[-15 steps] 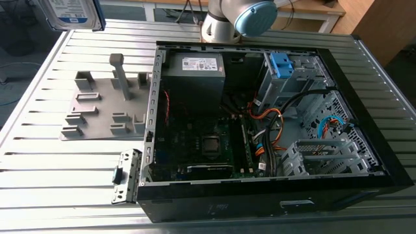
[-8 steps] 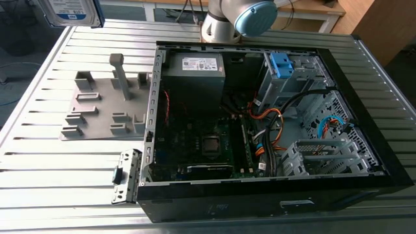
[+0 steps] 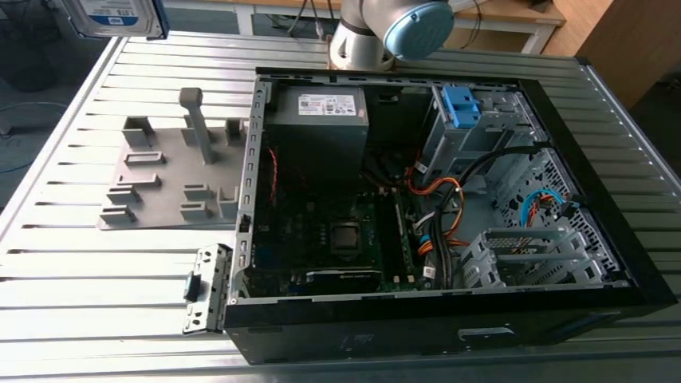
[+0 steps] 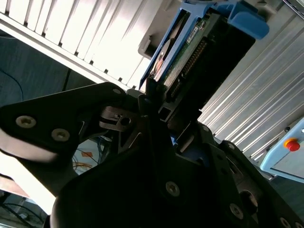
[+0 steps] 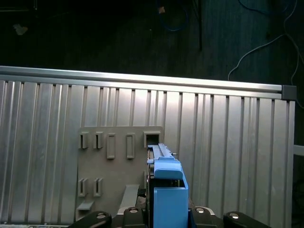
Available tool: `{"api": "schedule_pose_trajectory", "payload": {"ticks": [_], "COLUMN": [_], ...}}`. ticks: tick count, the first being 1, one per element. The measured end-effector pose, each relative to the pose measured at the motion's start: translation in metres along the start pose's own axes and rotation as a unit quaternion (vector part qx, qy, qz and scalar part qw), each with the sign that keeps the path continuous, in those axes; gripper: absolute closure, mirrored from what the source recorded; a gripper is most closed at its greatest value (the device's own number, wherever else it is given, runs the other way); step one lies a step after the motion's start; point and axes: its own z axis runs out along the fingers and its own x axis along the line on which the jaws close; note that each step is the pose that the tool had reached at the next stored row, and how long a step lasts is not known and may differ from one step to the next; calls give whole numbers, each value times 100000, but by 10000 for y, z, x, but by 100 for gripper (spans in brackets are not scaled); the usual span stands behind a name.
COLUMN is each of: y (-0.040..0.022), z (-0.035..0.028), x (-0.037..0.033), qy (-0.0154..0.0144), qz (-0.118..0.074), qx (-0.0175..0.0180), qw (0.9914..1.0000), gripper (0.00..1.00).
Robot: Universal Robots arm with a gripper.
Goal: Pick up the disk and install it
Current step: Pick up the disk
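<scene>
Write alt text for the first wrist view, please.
The claw grips the disk, a drive in a blue bracket seen edge-on, over a slatted metal table. A grey holder plate with slots lies on the table beneath it; past the table's edge are a dark floor and loose cables.

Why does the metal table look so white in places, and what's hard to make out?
Second wrist view: glare bleaches the table beside the disk, whose underside sits in shade. Exterior view: the table's slats shine, while the inside of the computer case is shadowed. First wrist view: the table is evenly lit.
</scene>
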Motion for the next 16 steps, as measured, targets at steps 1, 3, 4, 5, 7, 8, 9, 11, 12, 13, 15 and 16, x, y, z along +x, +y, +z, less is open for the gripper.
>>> {"api": "schedule_pose_trajectory", "payload": {"ticks": [1, 3, 4, 5, 7, 8, 9, 11, 12, 13, 15, 16], "y": [0, 1, 1, 2, 3, 3, 3, 4, 4, 4, 5, 5], "z": [-11, -35, -46, -57, -81, -93, -104, -127, -138, -150, -173, -184], "x": [0, -1, -1, -2, -3, -3, -3, -4, -4, -5, -5, -6], "qy": [1, 1, 2, 2, 2, 2, 2, 2, 4, 4, 2, 2], "qz": [0, 1, 1, 1, 2, 3, 1, 2, 1, 1, 2, 0], "qx": [-5, -3, -6, -3, -4, -5, -7, -7, -9, -11, -13, -9], "qw": [100000, 100000, 100000, 100000, 100000, 100000, 100000, 100000, 100000, 100000, 100000, 100000], "gripper": [64, 64, 64, 64, 64, 64, 64, 64, 64, 64, 64, 64]}}
